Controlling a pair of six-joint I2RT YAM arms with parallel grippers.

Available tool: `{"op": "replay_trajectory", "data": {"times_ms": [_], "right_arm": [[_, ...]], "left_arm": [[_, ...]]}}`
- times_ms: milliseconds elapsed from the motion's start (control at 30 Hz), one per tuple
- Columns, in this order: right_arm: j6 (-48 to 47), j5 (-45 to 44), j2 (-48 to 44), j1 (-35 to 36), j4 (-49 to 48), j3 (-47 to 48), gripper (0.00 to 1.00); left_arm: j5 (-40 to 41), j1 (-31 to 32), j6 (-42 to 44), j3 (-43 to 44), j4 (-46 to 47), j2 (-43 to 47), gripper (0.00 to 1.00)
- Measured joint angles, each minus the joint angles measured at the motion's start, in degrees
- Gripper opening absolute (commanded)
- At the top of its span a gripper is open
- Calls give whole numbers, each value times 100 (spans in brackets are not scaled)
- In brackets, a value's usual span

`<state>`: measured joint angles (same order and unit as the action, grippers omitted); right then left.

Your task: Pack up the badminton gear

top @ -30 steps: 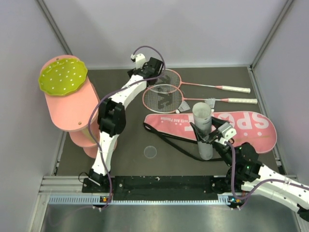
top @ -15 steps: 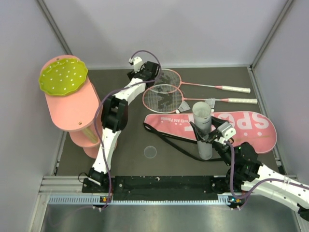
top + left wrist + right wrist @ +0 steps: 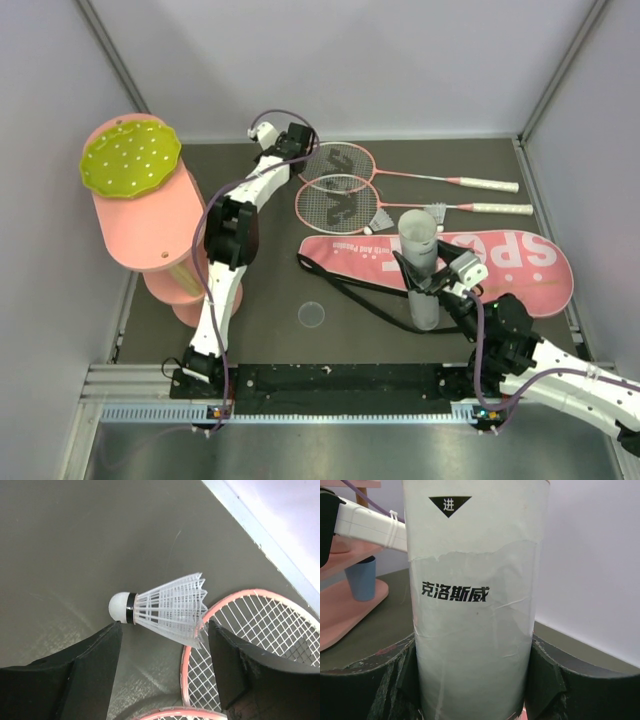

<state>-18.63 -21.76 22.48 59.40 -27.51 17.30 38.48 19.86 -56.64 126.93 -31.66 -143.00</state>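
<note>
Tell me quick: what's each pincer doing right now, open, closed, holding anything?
Left pincer: open, straddling a shuttlecock that lies on the table, not gripping it.
Right pincer: closed on the white tube.

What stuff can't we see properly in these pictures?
- Top view: one shuttlecock is hidden under the left gripper. Only the left wrist view shows it.
- Right wrist view: the white tube is cut off by the top and bottom edges, and it blocks what is behind it.
- Top view: the pink bag has lettering partly covered by the tube and the right gripper. Its small print is too tiny to read.
- No view clearly shows inside the tube.
</note>
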Motion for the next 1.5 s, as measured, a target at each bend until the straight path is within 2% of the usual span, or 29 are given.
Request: {"op": "replay_trajectory", "data": {"times_ms": [100, 233, 767, 800, 867, 1000, 1200, 1433, 1500], "right_arm": [[-2, -13, 42, 0, -46, 0, 26], [-13, -26, 125, 0, -127, 0, 26], [-24, -24, 295, 0, -310, 0, 26], [-22, -24, 302, 0, -317, 0, 25], [-22, -22, 310, 0, -326, 0, 25], [-26, -24, 310, 0, -321, 0, 25], [-59, -35, 302, 0, -310, 0, 24], [-168, -96, 310, 0, -302, 0, 24], [-192, -87, 315, 0, -297, 0, 23]], "left_arm": [[-201, 2, -111, 11, -72, -4, 65], [-356, 7, -203, 57, -98, -31, 49], [-243, 31, -15, 57, -225, -33, 14], [-216, 50, 26, 52, -225, -31, 7], [-153, 87, 111, 0, -225, -7, 0], [-90, 203, 275, -369, -262, 254, 0], [44, 671, 457, -1425, -323, 1250, 0], [-24, 1410, 721, -2898, -487, 3392, 0], [-286, 1519, 892, -3311, -492, 4138, 0]]}}
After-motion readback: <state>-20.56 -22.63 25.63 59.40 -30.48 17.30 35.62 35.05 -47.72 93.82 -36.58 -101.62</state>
